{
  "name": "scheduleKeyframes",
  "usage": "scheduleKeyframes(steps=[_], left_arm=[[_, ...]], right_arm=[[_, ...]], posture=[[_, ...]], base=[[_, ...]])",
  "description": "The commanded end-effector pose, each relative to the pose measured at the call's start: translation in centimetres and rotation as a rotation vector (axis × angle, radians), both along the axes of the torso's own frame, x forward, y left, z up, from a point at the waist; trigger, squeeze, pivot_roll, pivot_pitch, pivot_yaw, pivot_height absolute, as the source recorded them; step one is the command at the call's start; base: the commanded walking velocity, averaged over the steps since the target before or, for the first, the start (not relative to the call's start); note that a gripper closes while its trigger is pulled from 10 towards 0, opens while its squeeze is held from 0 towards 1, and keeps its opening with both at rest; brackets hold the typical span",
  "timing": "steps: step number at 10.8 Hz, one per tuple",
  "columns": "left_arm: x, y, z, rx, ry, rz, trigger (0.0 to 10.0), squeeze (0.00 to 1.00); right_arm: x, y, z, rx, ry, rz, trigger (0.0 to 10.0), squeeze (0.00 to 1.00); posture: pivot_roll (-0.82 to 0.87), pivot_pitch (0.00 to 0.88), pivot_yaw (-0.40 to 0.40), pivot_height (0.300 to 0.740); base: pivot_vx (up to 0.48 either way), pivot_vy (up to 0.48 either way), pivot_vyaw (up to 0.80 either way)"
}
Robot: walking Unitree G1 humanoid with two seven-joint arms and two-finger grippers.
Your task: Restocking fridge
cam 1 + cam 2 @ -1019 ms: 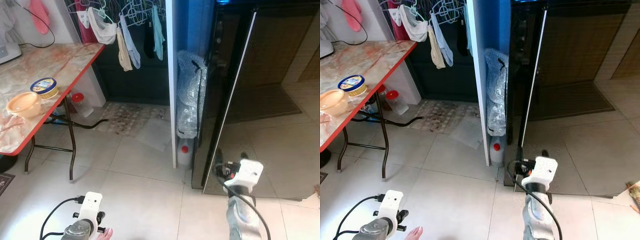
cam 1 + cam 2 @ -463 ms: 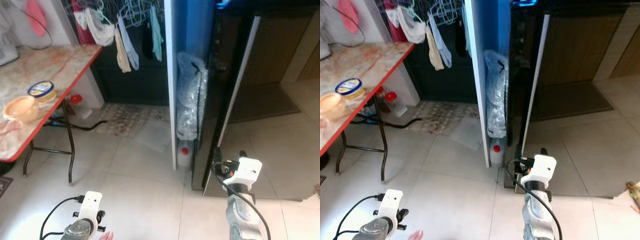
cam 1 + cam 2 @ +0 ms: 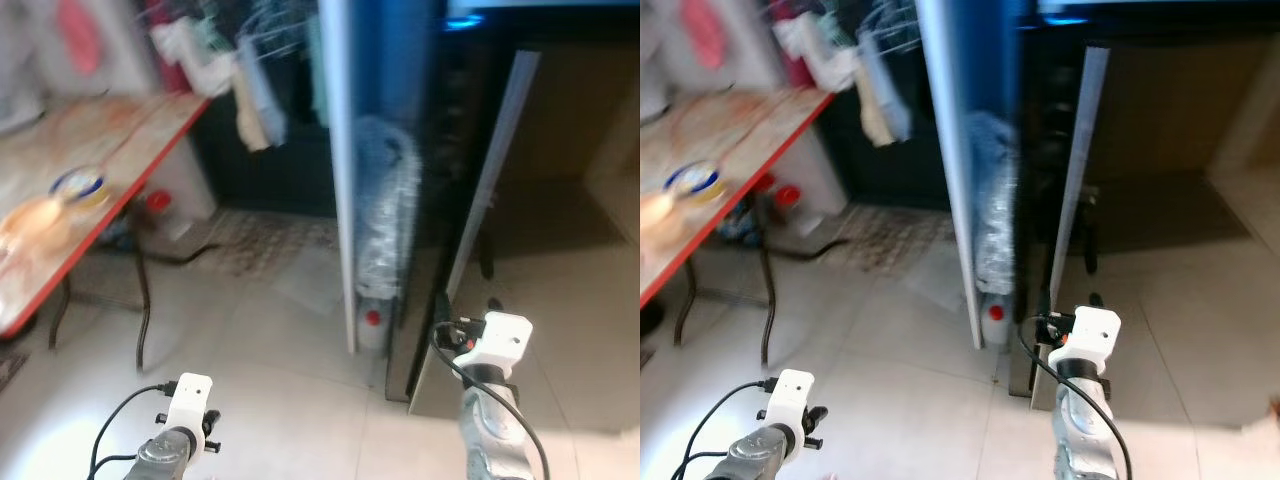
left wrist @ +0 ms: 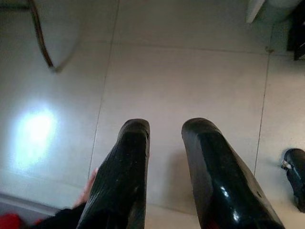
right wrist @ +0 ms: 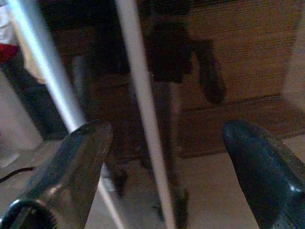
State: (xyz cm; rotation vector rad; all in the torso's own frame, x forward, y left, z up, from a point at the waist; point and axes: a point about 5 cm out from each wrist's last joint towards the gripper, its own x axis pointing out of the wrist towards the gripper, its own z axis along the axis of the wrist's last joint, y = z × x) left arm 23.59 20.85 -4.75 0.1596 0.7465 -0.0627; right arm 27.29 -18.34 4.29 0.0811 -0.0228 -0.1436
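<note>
Black glass fridge (image 3: 540,200) stood ahead, shut; right gripper (image 5: 167,157) raised toward its door, fingers spread wide, holding nothing.
Judgement: line the fingers up on the pale vertical handle strip (image 5: 140,105) before closing, and let the blurred head views settle first. Right wrist view showed the strip between the fingers; head views didn't resolve that. Left gripper (image 4: 164,143) hung low over the floor tiles (image 4: 181,71), fingers slightly parted, empty.
</note>
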Motion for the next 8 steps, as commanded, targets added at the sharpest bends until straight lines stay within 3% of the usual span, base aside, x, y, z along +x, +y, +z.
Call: scheduleKeyframes(steps=[1, 8], left_arm=[[-0.71, 1.07, -0.26, 0.009, 0.018, 0.031, 10.0, 0.00], [-0.61, 1.06, -0.20, 0.001, 0.014, 0.036, 10.0, 0.00]], right_arm=[[-0.14, 0.68, -0.22, 0.004, 0.010, 0.016, 10.0, 0.00], [-0.02, 0.51, 0.05, 0.001, 0.001, -0.004, 10.0, 0.00]], posture=[[-0.22, 0.025, 0.130, 0.740], [-0.22, 0.035, 0.130, 0.740]], base=[[0.000, 0.000, 0.00], [0.000, 0.000, 0.00]])
